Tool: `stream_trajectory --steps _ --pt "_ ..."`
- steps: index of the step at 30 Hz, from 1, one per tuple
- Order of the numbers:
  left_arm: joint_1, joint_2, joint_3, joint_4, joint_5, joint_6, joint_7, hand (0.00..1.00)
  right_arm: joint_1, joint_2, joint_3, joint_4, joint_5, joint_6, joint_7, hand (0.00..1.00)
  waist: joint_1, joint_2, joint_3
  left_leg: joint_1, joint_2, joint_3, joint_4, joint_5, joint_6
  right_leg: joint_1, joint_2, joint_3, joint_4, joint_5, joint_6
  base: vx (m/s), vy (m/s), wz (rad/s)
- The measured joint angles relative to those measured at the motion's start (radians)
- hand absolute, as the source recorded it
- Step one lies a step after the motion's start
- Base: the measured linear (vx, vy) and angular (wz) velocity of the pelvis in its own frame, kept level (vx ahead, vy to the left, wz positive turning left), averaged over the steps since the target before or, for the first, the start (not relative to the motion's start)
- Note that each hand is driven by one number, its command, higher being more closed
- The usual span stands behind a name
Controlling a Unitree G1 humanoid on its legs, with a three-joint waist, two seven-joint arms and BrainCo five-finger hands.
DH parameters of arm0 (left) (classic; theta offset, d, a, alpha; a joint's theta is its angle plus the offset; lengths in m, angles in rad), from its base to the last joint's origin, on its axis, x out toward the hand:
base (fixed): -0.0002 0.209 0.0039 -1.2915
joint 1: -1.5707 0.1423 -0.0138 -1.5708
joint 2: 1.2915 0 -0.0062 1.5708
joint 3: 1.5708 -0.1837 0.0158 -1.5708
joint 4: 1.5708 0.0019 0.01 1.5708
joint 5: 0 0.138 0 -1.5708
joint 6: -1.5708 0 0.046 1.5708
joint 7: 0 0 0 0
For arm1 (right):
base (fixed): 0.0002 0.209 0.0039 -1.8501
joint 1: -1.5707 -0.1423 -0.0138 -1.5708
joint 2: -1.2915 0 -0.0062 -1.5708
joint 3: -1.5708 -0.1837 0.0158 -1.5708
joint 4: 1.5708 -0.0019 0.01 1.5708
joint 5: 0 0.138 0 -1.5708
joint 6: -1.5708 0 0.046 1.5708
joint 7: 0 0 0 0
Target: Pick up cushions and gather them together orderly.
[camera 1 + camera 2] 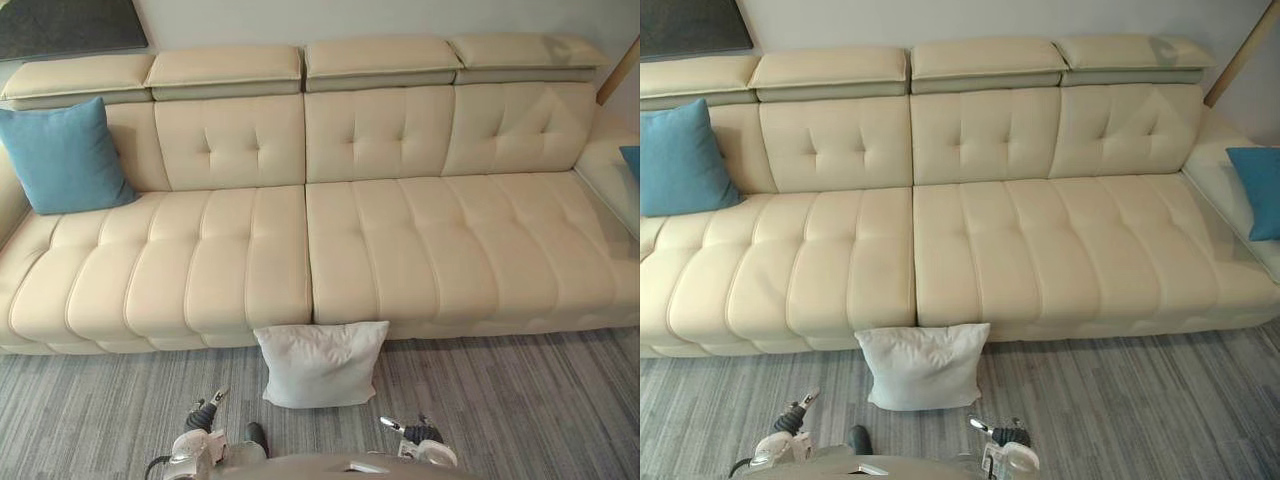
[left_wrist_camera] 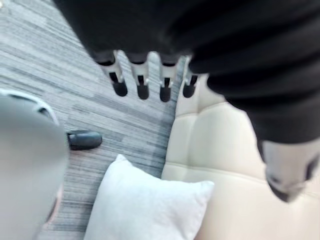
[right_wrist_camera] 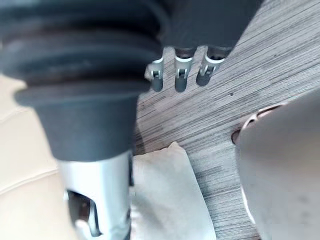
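On floor [image 1: 520,400] against sofa [image 1: 400,250] front | white cushion [image 1: 322,362] lies ahead between left hand [image 1: 205,412] and right hand [image 1: 412,432], right nearer | both released, empty

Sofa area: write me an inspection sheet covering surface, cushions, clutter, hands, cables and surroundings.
Surface: cream sofa; grey striped carpet in front of it.
Job's things: white cushion on the carpet, leaning against the sofa front; blue cushion at the left end against the backrest; second blue cushion at the right end.
Clutter: nothing seen.
Hands: left hand and right hand low over the carpet, apart from the white cushion, both open, holding nothing.
Cables: black cable by the left hand's wrist.
Surroundings: dark panel behind the sofa's left end; wooden pole at right.
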Motion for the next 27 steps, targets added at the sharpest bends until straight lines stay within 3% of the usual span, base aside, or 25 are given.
stream_trajectory --steps 8,12,15,17,19,22,27 --pt "-0.013 0.043 -0.079 0.009 0.002 -0.001 0.0 0.0 -0.018 -0.001 0.072 0.007 -0.01 0.001 -0.003 0.0 0.002 -0.025 -0.001 -0.002 -0.02 0.006 0.0 -0.005 0.003 -0.01 -0.005 0.049 -0.035 0.024 -0.01 0.0 0.046 -0.14" --pt "-0.059 0.07 -0.148 -0.001 0.018 -0.002 0.02 0.0 -0.103 -0.027 0.168 -0.018 -0.057 0.004 -0.014 0.0 0.014 -0.032 0.035 -0.064 -0.018 0.051 0.01 -0.01 0.011 -0.115 -0.004 0.106 -0.008 0.049 -0.012 -0.05 0.065 -0.34" --pt "-0.126 0.069 -0.172 -0.036 0.018 -0.003 0.043 0.0 -0.199 -0.058 0.2 -0.083 -0.089 0.001 -0.03 0.0 0.012 -0.021 0.102 -0.251 0.028 0.054 0.227 -0.083 0.037 -0.239 -0.003 0.141 0.053 0.077 -0.009 -0.12 0.057 -0.15" --pt "-0.175 0.073 -0.188 -0.08 -0.002 -0.004 0.071 0.0 -0.264 -0.104 0.237 -0.168 -0.089 0.001 -0.045 0.0 0.013 0.018 0.159 -0.384 0.086 0.045 0.411 -0.157 0.049 -0.328 0.013 0.146 0.12 0.073 -0.002 -0.17 0.068 -0.11" --pt "-0.199 0.094 -0.189 -0.121 -0.009 -0.01 0.086 0.0 -0.299 -0.118 0.243 -0.225 -0.089 0.0 -0.065 0.0 0.01 0.026 0.173 -0.471 0.111 0.036 0.478 -0.188 0.047 -0.413 0.015 0.146 0.187 0.054 0.008 -0.2 0.084 -0.03" --pt "-0.261 0.139 -0.194 -0.151 -0.034 -0.012 0.107 0.0 -0.35 -0.151 0.279 -0.297 -0.089 0.001 -0.091 0.0 0.011 0.025 0.221 -0.571 0.129 0.029 0.547 -0.196 0.054 -0.535 0.011 0.153 0.293 0.016 -0.005 -0.2 0.049 0.01" --pt "-0.36 0.195 -0.183 -0.211 -0.04 -0.011 0.12 0.0 -0.479 -0.186 0.277 -0.415 -0.088 0.001 -0.165 0.0 0.009 0.034 0.276 -0.769 0.155 0.027 0.628 -0.198 0.059 -0.76 0.015 0.176 0.417 0.009 -0.008 -0.12 -0.003 -0.07"
